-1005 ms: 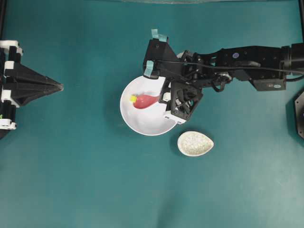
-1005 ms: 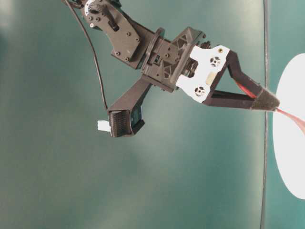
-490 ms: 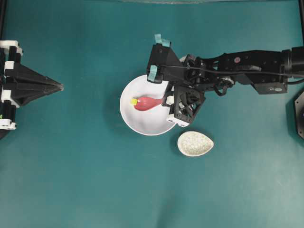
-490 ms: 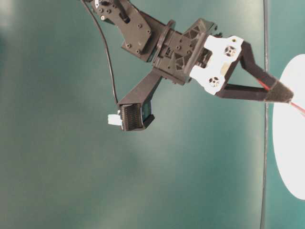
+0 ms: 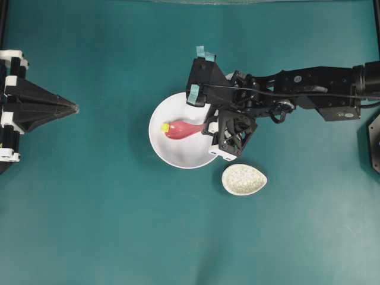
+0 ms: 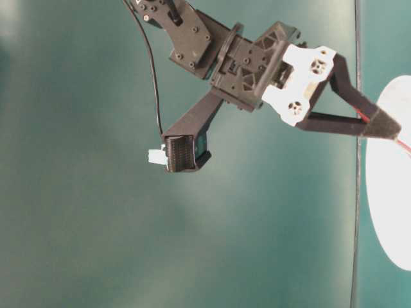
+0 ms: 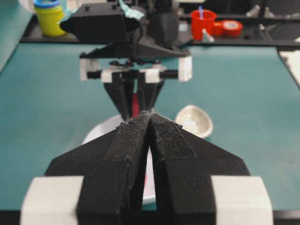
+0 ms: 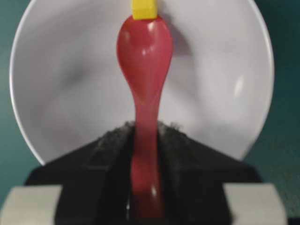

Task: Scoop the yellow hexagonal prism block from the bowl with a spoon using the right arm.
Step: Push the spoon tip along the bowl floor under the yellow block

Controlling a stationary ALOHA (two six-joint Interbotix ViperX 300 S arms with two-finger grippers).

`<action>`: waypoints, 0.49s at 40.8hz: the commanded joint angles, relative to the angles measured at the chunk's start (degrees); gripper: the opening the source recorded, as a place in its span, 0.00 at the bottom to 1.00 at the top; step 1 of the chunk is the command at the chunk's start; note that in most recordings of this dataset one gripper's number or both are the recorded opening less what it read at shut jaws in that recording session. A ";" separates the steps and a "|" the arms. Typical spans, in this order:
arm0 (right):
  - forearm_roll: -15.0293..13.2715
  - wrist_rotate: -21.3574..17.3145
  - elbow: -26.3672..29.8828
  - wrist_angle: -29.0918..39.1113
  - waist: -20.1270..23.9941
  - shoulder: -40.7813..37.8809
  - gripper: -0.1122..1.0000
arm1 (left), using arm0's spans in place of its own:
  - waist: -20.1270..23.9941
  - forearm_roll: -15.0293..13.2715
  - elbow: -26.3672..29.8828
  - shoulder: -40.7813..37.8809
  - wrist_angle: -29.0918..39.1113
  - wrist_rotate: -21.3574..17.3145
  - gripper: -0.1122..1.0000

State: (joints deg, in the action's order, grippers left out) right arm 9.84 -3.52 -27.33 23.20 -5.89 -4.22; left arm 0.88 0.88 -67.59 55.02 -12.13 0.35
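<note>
Pads of the right tool are clamped on the short handle of the pink-red spoon, which points straight out from the tool into the white bowl. In the right wrist view the oval scoop lies open side up over the bowl's floor, and the yellow hexagonal prism block sits at the very tip of the scoop, touching its far edge rather than lying inside it. Seen from overhead, the spoon stretches leftward across the bowl, with the block at its left end, inside the bowl near the left side. The right arm reaches in from the right edge, carrying teal tape tags. Just beside the bowl, to its lower right, lies a speckled beige spoon rest on the teal table. The left tool rests far left, well apart, its pads pressed together on nothing.
</note>
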 commanded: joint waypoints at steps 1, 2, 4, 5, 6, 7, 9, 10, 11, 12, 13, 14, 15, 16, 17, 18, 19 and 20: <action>0.09 -0.18 0.44 -0.62 0.09 1.58 0.30 | 0.00 0.18 1.41 -0.44 -0.62 0.18 0.11; 0.09 -0.26 0.44 -0.62 0.09 1.58 0.30 | -0.09 0.18 1.49 -0.44 -0.62 0.18 0.11; 0.18 -0.26 0.44 -0.79 0.09 1.67 0.30 | -0.09 0.18 1.49 -0.44 -0.62 0.26 0.11; 0.18 -0.26 0.44 -0.97 0.09 1.85 0.30 | 0.00 0.18 1.49 -0.44 -0.62 0.26 0.11; 0.26 -0.26 0.44 -1.14 0.09 1.85 0.30 | -0.09 0.18 1.49 -0.44 -0.62 0.26 0.11; 0.26 -0.35 0.35 -1.32 0.09 2.02 0.30 | 0.00 0.18 1.49 -0.44 -0.62 0.26 0.11; 0.26 -0.35 0.26 -1.58 0.09 2.37 0.30 | -0.09 0.18 1.49 -0.44 -0.62 0.26 0.11; 0.26 -0.35 0.18 -1.85 0.09 2.64 0.30 | -0.09 0.18 1.49 -0.44 -0.62 0.26 0.11; 0.26 -0.35 0.18 -1.93 0.09 2.81 0.30 | -0.09 0.18 1.49 -0.44 -0.62 0.18 0.11; 0.26 -0.35 0.09 -2.11 0.09 3.16 0.30 | -0.09 0.18 1.49 -0.44 -0.62 0.26 0.11; 0.26 -0.35 0.09 -2.20 0.09 3.34 0.30 | 0.00 0.18 1.49 -0.44 -0.62 0.26 0.11; 0.26 -0.35 0.18 -2.46 0.09 3.69 0.30 | -0.09 0.18 1.49 -0.44 -0.62 0.26 0.11; 0.26 -0.35 0.09 -2.55 0.09 3.87 0.30 | -0.09 0.18 1.49 -0.44 -0.70 0.26 0.11; 0.26 -0.35 0.09 -2.64 0.09 4.22 0.30 | -0.09 0.18 1.49 -0.44 -0.70 0.26 0.11; 0.35 -0.35 0.09 -2.72 0.09 4.48 0.30 | 0.00 0.18 1.49 -0.44 -0.79 0.26 0.11; 0.26 -0.35 0.09 -2.90 0.09 4.75 0.30 | 0.00 0.18 1.49 -0.44 -0.79 0.26 0.11; 0.35 -0.35 0.09 -2.99 0.09 4.92 0.30 | -0.09 0.18 1.49 -0.44 -0.79 0.26 0.11; 0.26 -0.35 0.00 -3.08 0.09 5.19 0.30 | -0.09 0.18 1.49 -0.44 -0.79 0.26 0.11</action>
State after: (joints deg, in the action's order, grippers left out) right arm 10.02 -3.87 -27.77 20.92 -5.89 -1.41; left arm 0.88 0.97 -67.59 55.02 -12.22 0.53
